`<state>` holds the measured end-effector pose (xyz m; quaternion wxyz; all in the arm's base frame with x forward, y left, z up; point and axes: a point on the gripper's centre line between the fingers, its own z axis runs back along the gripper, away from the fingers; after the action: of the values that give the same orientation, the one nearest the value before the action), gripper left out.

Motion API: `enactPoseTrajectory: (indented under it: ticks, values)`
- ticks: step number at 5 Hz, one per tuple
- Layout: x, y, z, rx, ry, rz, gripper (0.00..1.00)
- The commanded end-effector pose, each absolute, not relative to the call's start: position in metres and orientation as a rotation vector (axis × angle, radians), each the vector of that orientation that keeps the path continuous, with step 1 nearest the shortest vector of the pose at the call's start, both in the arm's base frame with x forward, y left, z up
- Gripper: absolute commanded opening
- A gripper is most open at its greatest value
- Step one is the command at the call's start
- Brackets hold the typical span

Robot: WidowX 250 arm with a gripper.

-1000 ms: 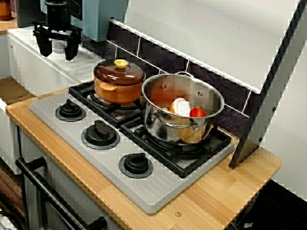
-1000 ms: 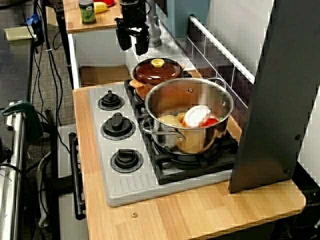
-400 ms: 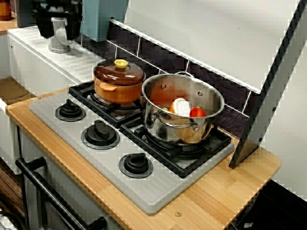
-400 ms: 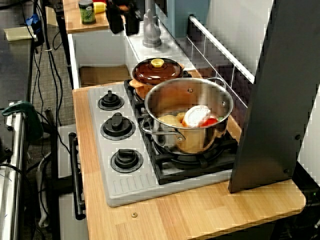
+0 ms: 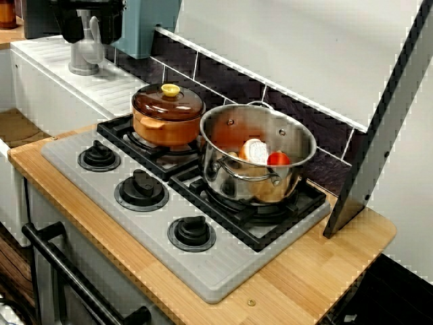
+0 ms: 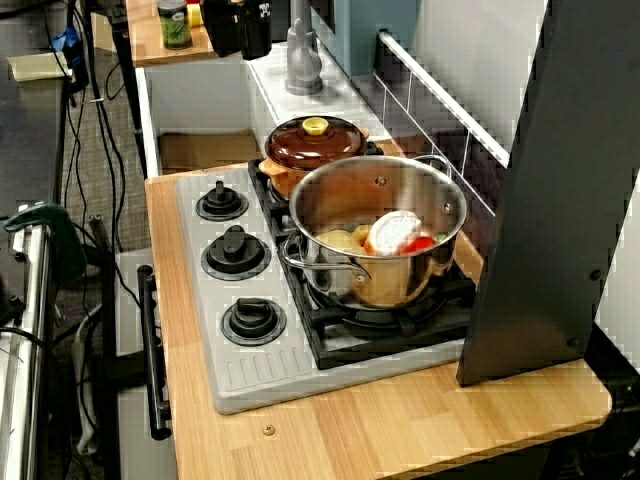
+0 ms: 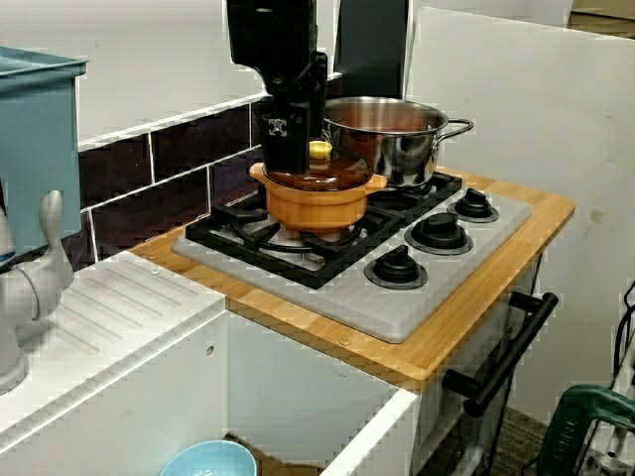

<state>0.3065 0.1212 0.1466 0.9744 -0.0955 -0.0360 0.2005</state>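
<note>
My black gripper [image 5: 91,37] hangs open at the far left end of the counter, above the white draining board [image 5: 101,84], holding nothing. The grey tap [image 5: 84,54] shows between its fingers in the front view. In the view along the counter the gripper [image 6: 238,42] is at the top edge, beside the tap [image 6: 303,60]. Seen from the sink end, the gripper [image 7: 288,164] is side-on and covers part of the brown lidded pot [image 7: 316,198]. That pot [image 5: 168,115] has a yellow knob and sits on the rear left burner, nearest to the gripper.
A steel pot [image 5: 257,159] on the right burner holds a red tomato [image 5: 278,160] and a pale round item. Three knobs line the hob front [image 5: 141,189]. A teal box [image 5: 145,24], a grey slanted panel [image 5: 379,135], a green jar [image 6: 174,22] and a blue bowl [image 7: 203,461] stand around.
The gripper has risen from just above the draining board to the top of the frame, drifting toward the counter's front edge. The pots have not moved.
</note>
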Motion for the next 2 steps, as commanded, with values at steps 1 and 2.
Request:
enactPoseTrajectory:
  ticks: [1, 2]
  values:
    - [0.295, 0.1, 0.172, -0.154, -0.149, 0.359, 1.0]
    - [0.292, 0.088, 0.172, -0.135, -0.149, 0.343, 1.0]
